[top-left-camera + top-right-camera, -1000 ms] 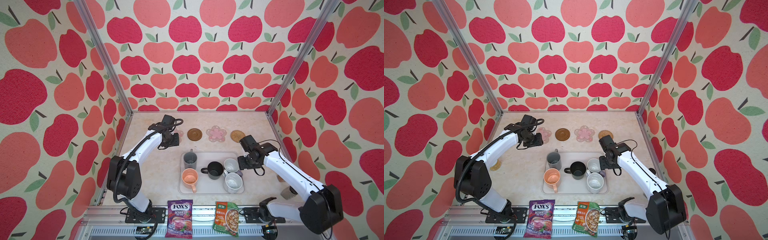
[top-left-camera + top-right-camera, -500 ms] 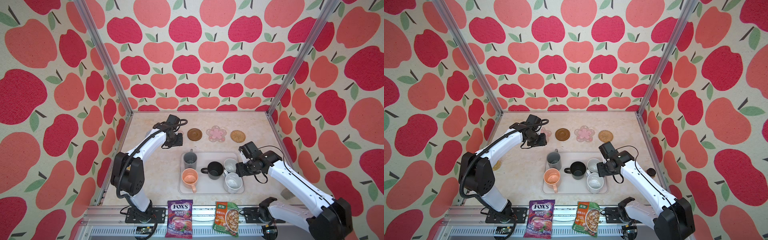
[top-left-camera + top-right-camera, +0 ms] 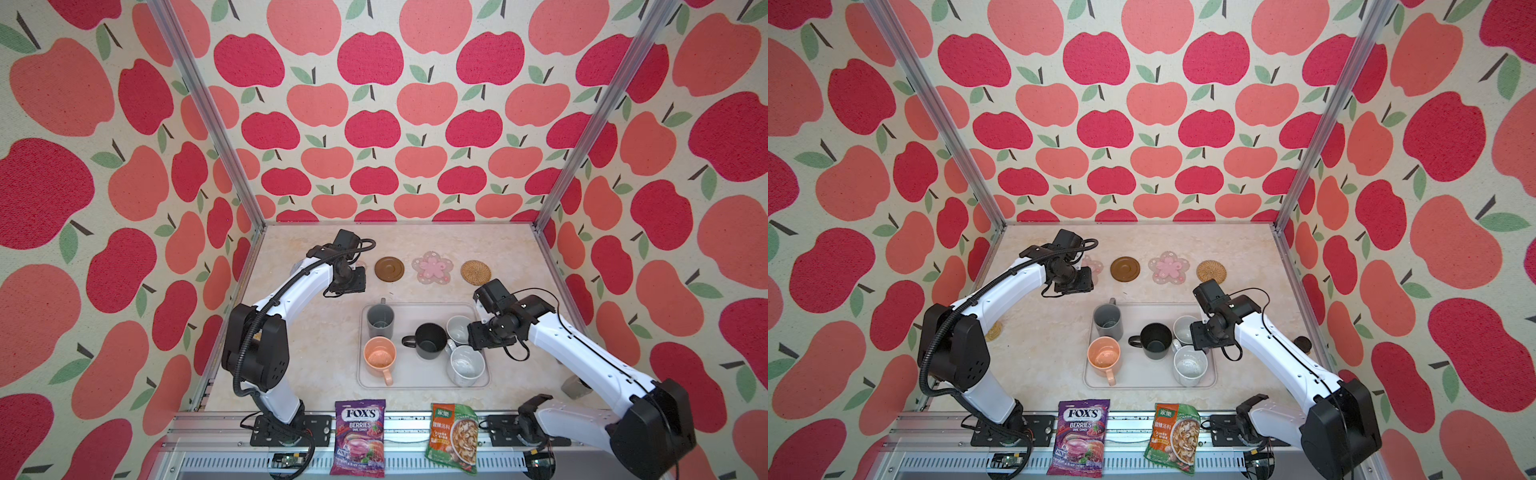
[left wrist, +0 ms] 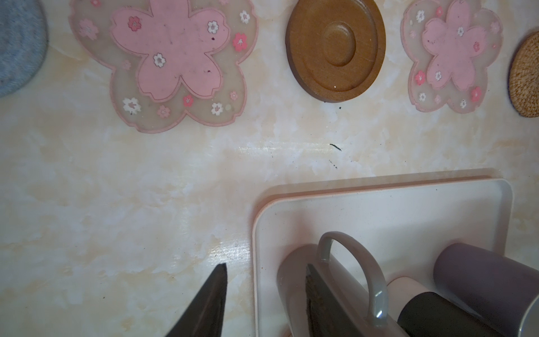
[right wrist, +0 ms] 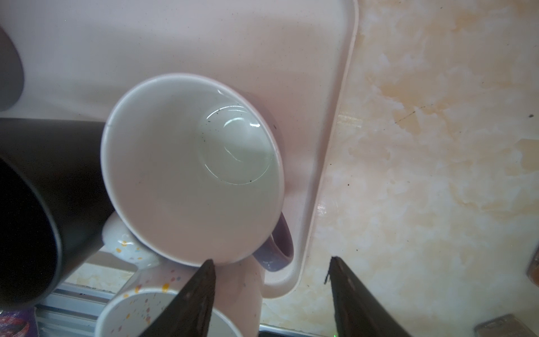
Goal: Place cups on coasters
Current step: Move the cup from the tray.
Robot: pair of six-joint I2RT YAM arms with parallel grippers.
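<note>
Marble-patterned bench (image 3: pixel 320 340) inside an apple-papered enclosure. In both top views all five cups stand in the pale tray (image 3: pixel 424 311) at lower centre: grey mug (image 3: pixel 380 322), peach mug (image 3: pixel 379 358), black mug (image 3: pixel 431 340), lavender mug (image 3: pixel 458 330) and speckled mug (image 3: pixel 466 366). No cup is on a coaster. The brown disc (image 3: pixel 389 269), pink flower coaster (image 3: pixel 432 268) and rattan coaster (image 3: pixel 476 272) lie in a row above the tray. The second flower coaster (image 4: pixel 172 58) and blue-grey mat (image 4: pixel 17 43) show at upper left of the left wrist view. The right pincer (image 5: pixel 271 261) hangs over the lavender mug's handle, jaws apart and empty. The left pincer (image 4: pixel 266 270) hovers by the grey mug's handle, jaws likewise apart and empty. Judged step: approach to grasp. Recommendation: lower straight so the fingers straddle the handle. The speckled mug's handle sits tight against the lavender mug, so lift vertically before travelling to a coaster.
</note>
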